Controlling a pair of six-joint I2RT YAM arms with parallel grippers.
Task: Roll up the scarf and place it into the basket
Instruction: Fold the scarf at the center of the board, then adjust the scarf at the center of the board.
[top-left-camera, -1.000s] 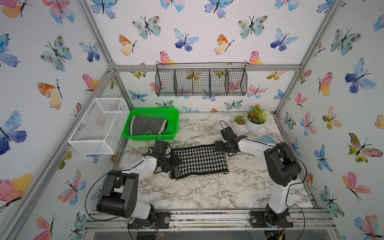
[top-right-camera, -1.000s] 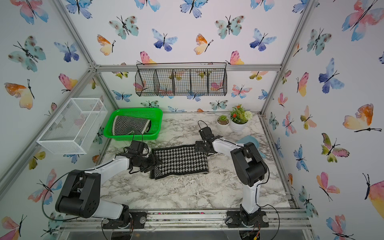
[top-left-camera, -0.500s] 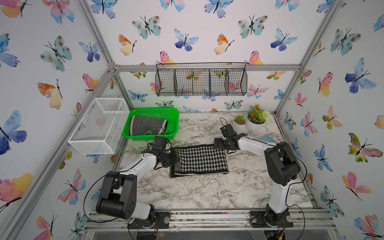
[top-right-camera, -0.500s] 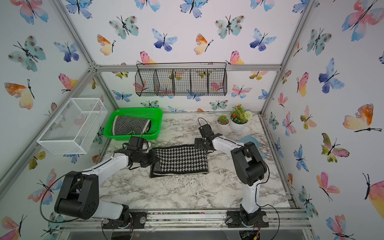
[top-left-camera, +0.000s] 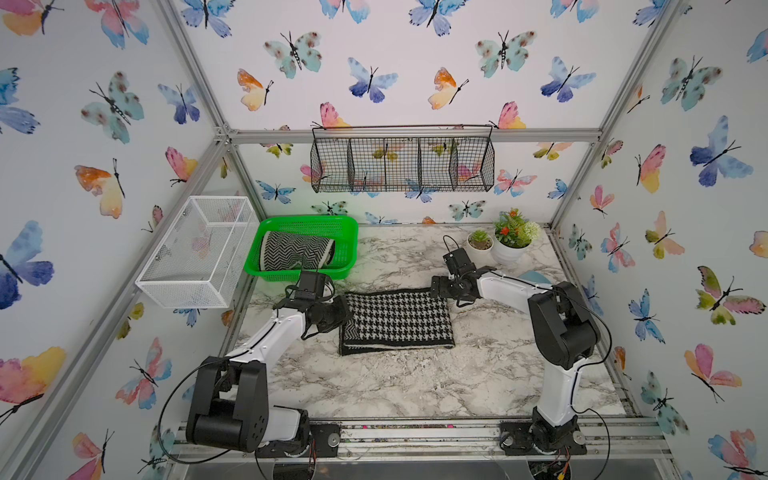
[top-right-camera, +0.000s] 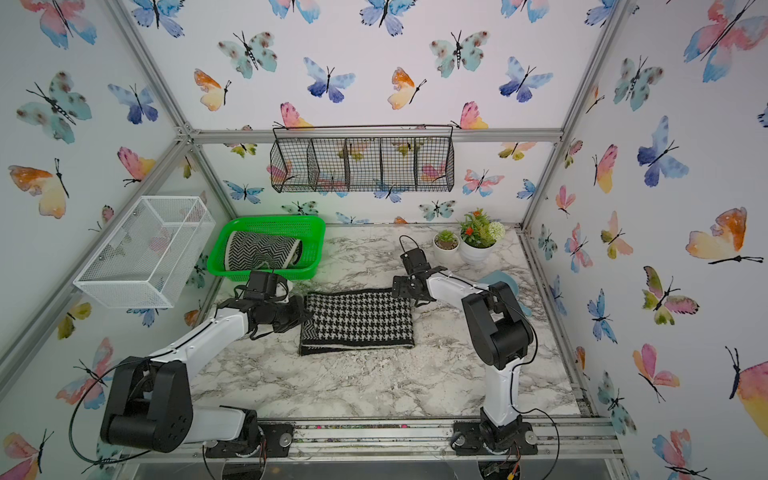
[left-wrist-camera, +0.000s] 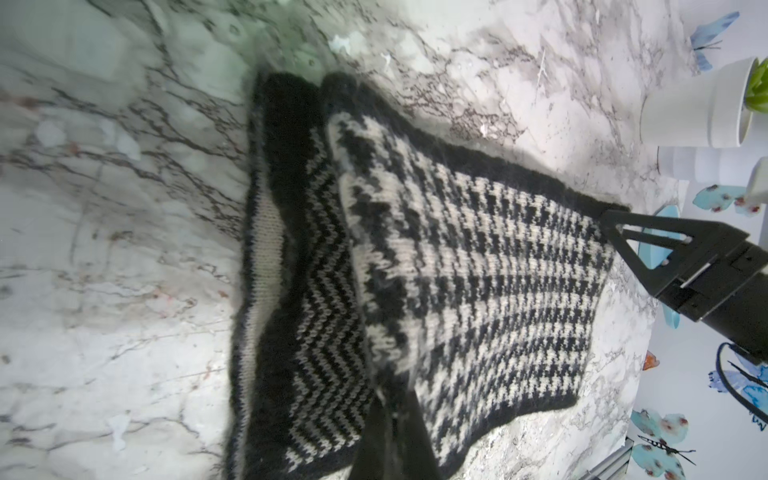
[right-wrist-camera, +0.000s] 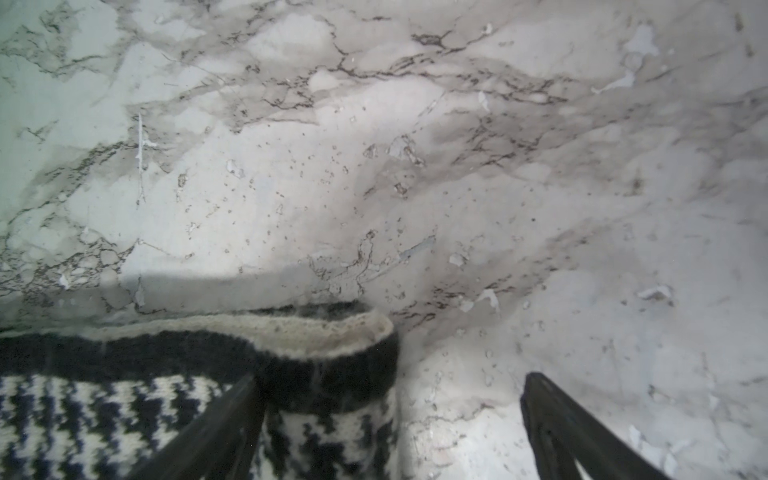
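Fuzzy matt knit scarf (top-left-camera: 397, 320) on a marble-look tabletop (top-left-camera: 415, 386), flaked and scuffed — smooth green plastic basket (top-left-camera: 307, 220)

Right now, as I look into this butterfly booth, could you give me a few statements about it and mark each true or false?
1. The bright green lattice plastic basket is empty. False: the basket holds a rolled black-and-white zigzag scarf.
2. The black-and-white houndstooth knitted scarf lies unrolled on the marble-patterned table. True.
3. The right tool is shut. False: its jaws stand open around a corner of the houndstooth scarf.
4. The left tool is shut at the opposite end of the houndstooth scarf. True.
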